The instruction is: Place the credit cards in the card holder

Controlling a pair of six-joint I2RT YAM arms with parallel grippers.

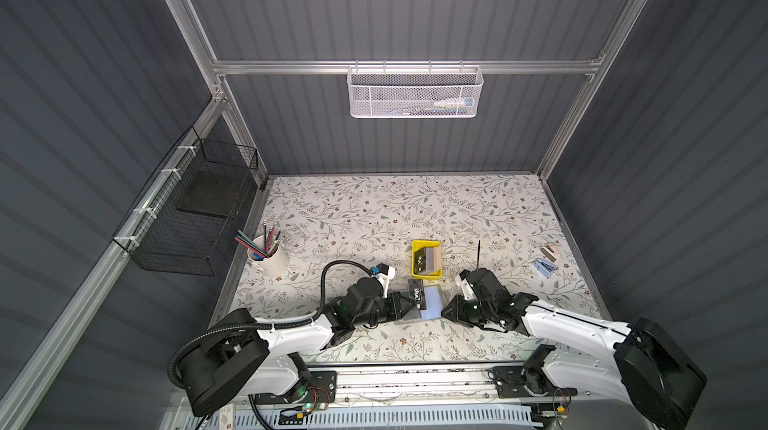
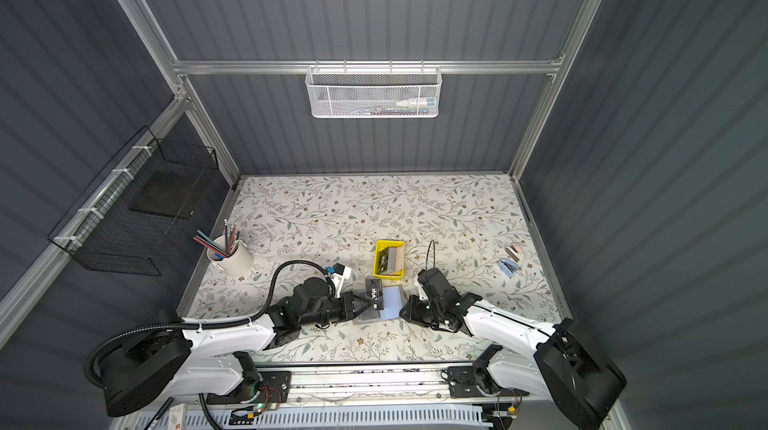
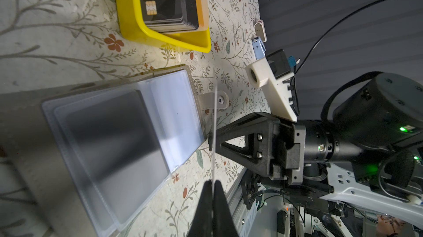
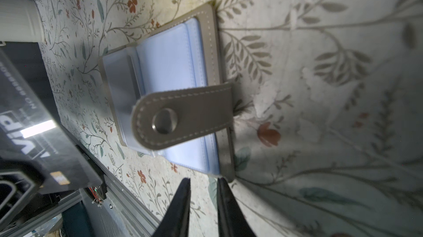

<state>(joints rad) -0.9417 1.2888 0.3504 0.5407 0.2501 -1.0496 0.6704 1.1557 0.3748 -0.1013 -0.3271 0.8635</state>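
Two grippers, one card in hand, one holder lying open.

1. Left gripper point(image 3: 214, 182): clenched on the held card point(image 1: 419, 298), a single black "VIP" piece. It shows edge-on between the fingers in the left wrist view and face-up in both top views.
2. Held card, position: above the left half of the card holder point(image 1: 432, 301). Its long axis runs away from the robot, roughly in line with the holder's own. Whether it touches the sleeves point(image 3: 128, 132) cannot be told.
3. Right gripper point(image 4: 203, 179): jaws a narrow gap apart with nothing between them, low and just beside the holder's right edge.
4. Card holder: flat on the tablecloth point(image 1: 374, 216) between the two grippers, bluish sleeves exposed. The strap tab point(image 4: 183, 116) stands up from the edge on the right gripper's side.
5. Credit cards point(image 1: 426, 261), remainder: stacked in the yellow tray point(image 3: 130, 18), just beyond the holder.

Judgement: the left arm is the nearer and carries the piece. Insertion turns on sliding the card along its long axis into a sleeve mouth. The right gripper appears placed to steady the holder. The tab may obstruct.
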